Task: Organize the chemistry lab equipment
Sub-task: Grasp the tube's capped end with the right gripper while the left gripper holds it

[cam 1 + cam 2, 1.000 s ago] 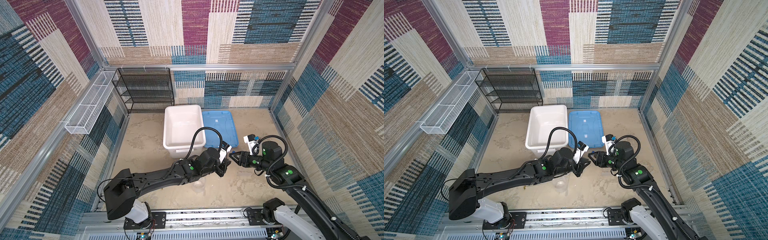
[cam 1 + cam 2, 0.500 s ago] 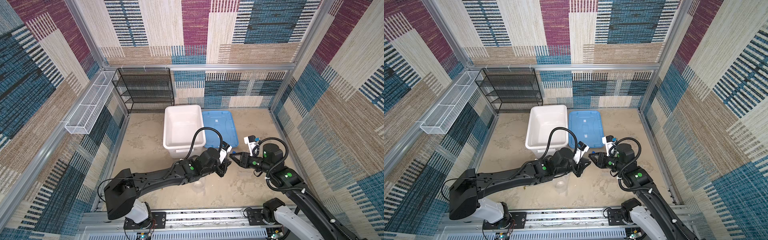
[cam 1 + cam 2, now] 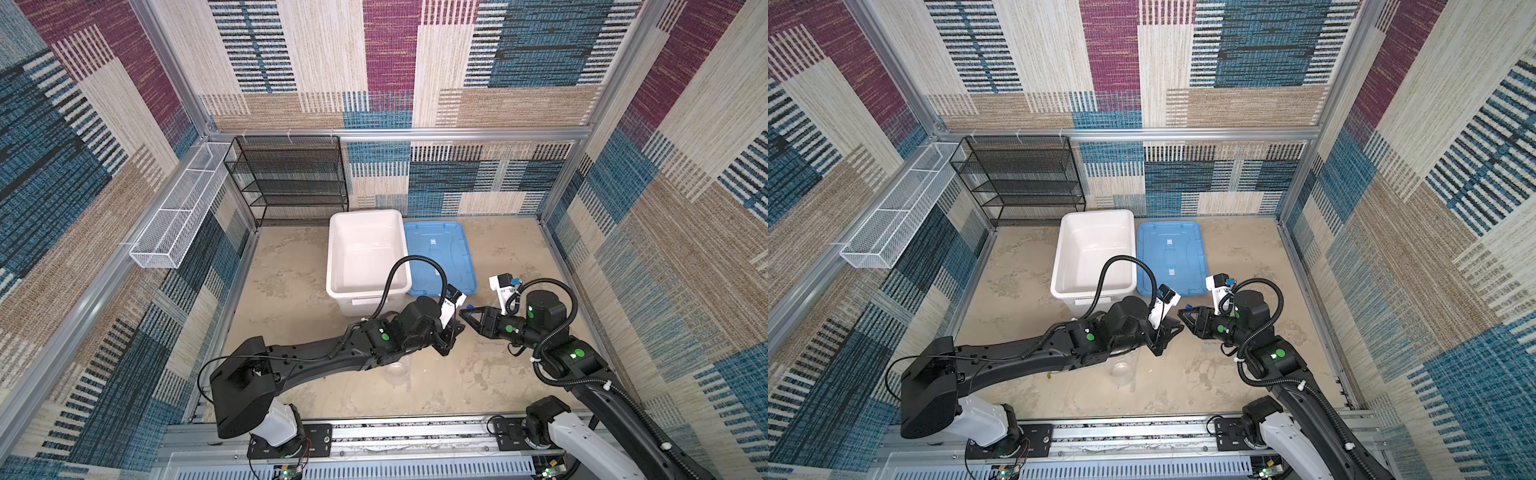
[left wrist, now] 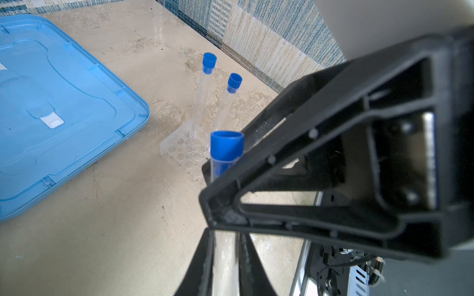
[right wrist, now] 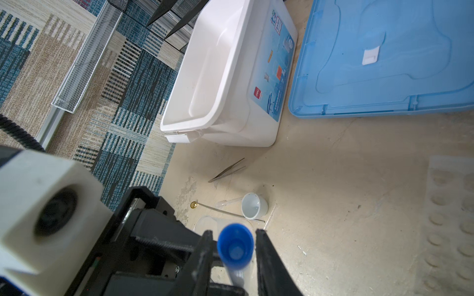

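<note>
Beige floor, carpeted walls on three sides.
- Test tube, blue-capped: mid-air at 5 o'clock of white bin, apparently for handover. Left gripper clamps its body; right gripper brackets the cap, grip not discernible.
- Tube rack: two tubes seated, holes free, near blue lid.
- Beaker: 6 o'clock of bin.
- Open floor: 9 o'clock.

open floor: lower right of both top views, sandy floor bare
blocked: white bin and blue lid fill centre
clutter: beaker below left arm
</note>
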`<state>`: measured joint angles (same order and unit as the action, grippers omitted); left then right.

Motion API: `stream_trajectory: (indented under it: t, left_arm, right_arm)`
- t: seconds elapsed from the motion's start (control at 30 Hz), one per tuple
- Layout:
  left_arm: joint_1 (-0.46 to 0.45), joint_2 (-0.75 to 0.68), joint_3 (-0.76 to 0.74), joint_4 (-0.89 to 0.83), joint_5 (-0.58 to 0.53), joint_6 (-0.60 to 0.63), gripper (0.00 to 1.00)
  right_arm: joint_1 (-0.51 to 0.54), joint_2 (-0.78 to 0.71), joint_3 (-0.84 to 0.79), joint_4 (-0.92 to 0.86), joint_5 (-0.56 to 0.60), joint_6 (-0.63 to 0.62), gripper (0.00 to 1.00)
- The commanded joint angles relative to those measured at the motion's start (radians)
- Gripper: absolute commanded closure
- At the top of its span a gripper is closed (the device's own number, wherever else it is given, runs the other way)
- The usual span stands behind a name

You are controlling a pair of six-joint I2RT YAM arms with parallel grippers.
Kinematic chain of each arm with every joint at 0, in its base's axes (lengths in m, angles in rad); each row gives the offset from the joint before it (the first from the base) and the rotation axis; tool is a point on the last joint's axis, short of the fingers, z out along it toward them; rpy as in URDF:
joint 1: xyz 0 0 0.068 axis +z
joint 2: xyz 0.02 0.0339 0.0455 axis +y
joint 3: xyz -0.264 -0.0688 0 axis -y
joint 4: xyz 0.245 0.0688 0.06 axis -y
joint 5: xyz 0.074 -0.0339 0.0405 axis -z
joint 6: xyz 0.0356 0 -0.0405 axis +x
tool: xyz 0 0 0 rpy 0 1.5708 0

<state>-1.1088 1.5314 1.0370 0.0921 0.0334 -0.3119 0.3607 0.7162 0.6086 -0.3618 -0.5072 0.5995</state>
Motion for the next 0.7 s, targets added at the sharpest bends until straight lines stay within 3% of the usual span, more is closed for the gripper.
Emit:
stream_trajectory:
  t: [0.0, 0.57, 0.63, 0.67]
  left_arm:
    - [-0.005, -0.001, 0.002, 0.036, 0.013, 0.009, 0.82]
    - [-0.006, 0.024, 0.015, 0.035, 0.012, -0.005, 0.80]
    - [-0.006, 0.029, 0.021, 0.037, 0.017, -0.010, 0.73]
    - [-0.007, 0.033, 0.024, 0.036, 0.021, -0.012, 0.63]
  right_arm:
    - [0.001, 0.007, -0.003, 0.045, 0.018, -0.008, 0.68]
    - [0.001, -0.027, -0.030, 0.029, 0.073, -0.032, 0.82]
    - [0.001, -0.027, -0.032, 0.024, 0.083, -0.039, 0.82]
    - [0.001, -0.027, -0.035, 0.020, 0.089, -0.041, 0.82]
